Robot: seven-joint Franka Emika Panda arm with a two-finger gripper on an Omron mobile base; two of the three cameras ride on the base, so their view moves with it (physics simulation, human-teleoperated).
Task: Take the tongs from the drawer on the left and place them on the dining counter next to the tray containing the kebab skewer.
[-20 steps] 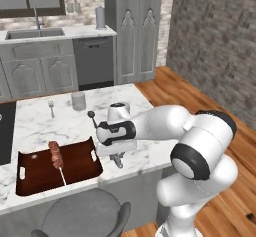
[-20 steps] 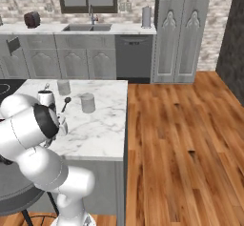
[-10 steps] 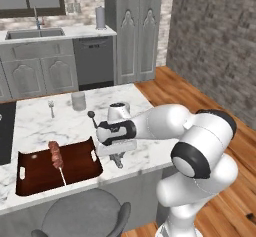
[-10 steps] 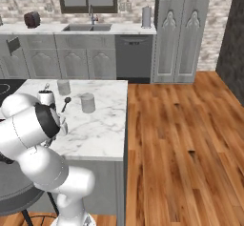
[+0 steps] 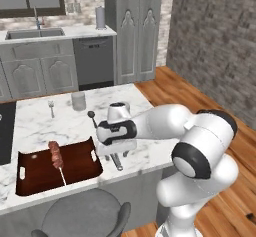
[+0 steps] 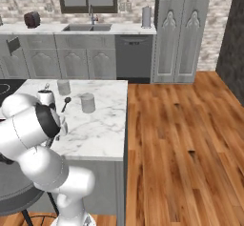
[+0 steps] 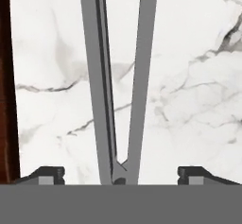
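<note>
White marble of the dining counter (image 5: 40,131) lies under the tongs (image 7: 120,76), which rest flat just beside the tray (image 5: 75,166). Your gripper (image 7: 121,175) stands spread wide, holding nothing. Expect light, stiff, slippery metal (thin arms); regrip, if needed, near the joined end.

You are looking at a rendered home kitchen. Along the far wall runs a marble worktop (image 6: 71,28) with a sink (image 6: 86,27) and tap, grey raised-panel cabinets (image 6: 83,60) below, a dark dishwasher (image 6: 134,57) and a tall grey cupboard (image 6: 181,32) to the right, with pale brick behind. Nearer stands a white marble island counter (image 5: 145,106) with a grey stool (image 5: 80,213) at its near edge, on a wooden plank floor (image 6: 181,139), and a dark brick wall (image 5: 220,41) on the right
</note>
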